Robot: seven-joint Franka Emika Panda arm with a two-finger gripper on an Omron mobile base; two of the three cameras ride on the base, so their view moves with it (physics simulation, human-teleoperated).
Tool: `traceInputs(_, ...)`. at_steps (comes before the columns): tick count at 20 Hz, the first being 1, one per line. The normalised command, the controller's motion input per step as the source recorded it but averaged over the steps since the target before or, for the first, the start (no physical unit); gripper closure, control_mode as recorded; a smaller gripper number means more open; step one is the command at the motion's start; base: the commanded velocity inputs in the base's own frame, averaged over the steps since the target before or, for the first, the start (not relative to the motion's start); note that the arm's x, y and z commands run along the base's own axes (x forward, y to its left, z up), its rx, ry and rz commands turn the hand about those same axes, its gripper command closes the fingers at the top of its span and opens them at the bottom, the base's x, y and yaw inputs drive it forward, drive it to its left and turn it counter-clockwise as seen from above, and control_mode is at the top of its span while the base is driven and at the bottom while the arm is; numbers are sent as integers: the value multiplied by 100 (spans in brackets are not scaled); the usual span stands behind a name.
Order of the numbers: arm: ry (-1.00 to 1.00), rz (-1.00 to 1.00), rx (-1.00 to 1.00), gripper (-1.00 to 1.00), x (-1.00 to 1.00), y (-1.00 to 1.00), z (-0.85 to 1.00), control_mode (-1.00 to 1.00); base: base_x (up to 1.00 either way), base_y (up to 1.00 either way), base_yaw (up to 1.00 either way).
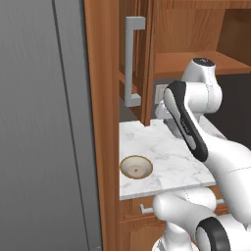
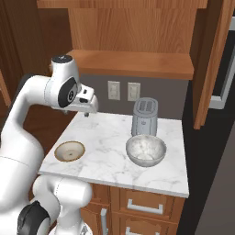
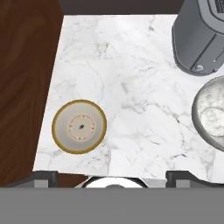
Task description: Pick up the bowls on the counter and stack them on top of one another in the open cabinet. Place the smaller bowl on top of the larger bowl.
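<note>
Gripper (image 3: 112, 177) wide, holding nothing, above counter (image 3: 131, 87). Small bowl (image 3: 79, 126) below, toward its left finger; large bowl (image 3: 211, 114) off right, just beside toaster (image 3: 201, 39).

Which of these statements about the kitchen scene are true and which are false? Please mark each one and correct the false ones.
1. Both bowls stand on the counter. True: the smaller bowl is near the left edge and the larger bowl is to its right.
2. The toaster stands behind the larger bowl. True.
3. The gripper is shut on the smaller bowl. False: it is open and holds nothing, above the counter.
4. One bowl already rests on the shelf of the open cabinet. False: what shows of the shelf holds no bowl.
5. The two bowls touch each other. False: bare marble lies between them.
</note>
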Motion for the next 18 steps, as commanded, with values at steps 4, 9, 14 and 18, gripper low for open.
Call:
traceInputs(4, 0, 0, 1, -100, 0, 0, -5, -100, 0, 0, 0)
traceInputs(9, 9, 0, 1, -100, 0, 0, -46, -100, 0, 0, 0)
traceInputs(14, 6, 0, 0, -100, 1, 2, -64, -100, 0, 0, 0)
traceInputs(18, 4, 0, 0, -100, 4, 8, -62, -100, 0, 0, 0)
